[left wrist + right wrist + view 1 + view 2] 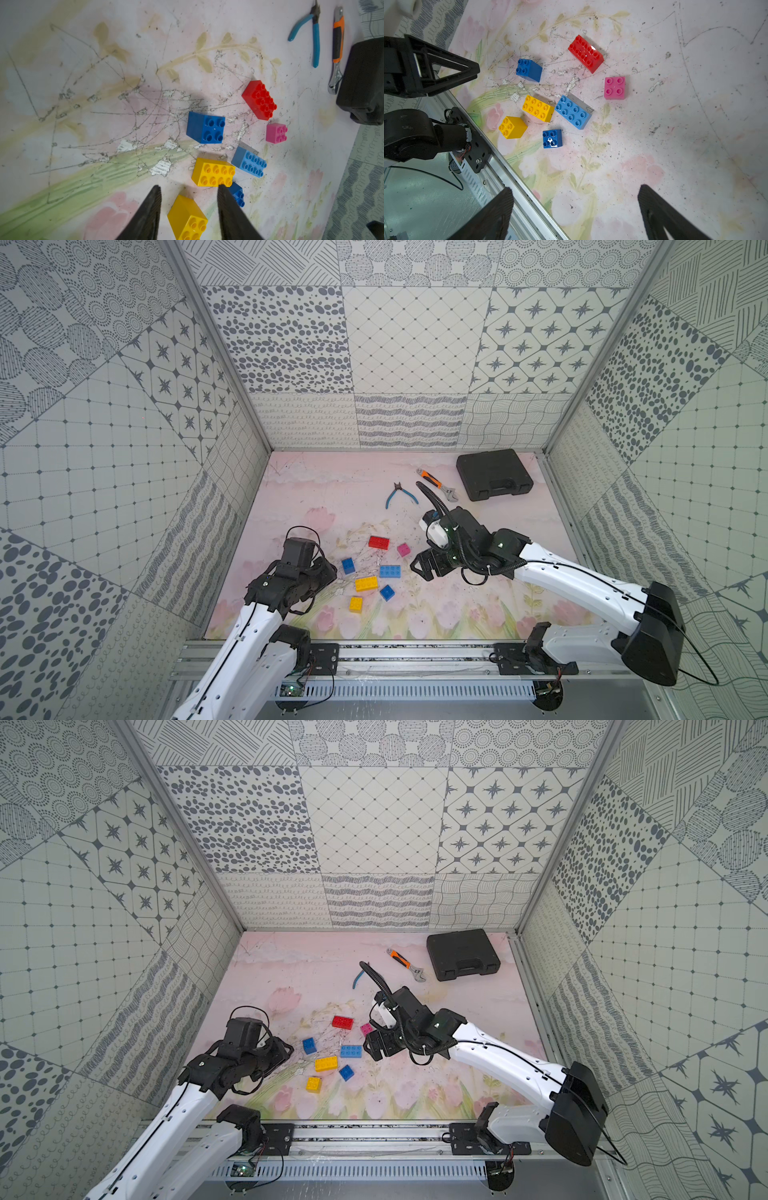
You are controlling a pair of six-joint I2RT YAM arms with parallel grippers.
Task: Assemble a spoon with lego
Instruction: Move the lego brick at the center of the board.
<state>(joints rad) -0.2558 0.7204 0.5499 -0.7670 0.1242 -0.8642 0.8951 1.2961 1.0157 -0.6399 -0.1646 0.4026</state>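
Honestly, all seven bricks (390, 571) sit loose on the mat (332, 489). The left gripper (189, 186) is empty, fingers (149, 212) half apart; the right gripper (575, 187) is empty, wide. That narrow gap could shove the small yellow brick (187, 216) sideways.

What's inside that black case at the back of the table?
The black case lies closed, so whatever it holds is hidden. Only its outside shows, and nothing sits on top of it.
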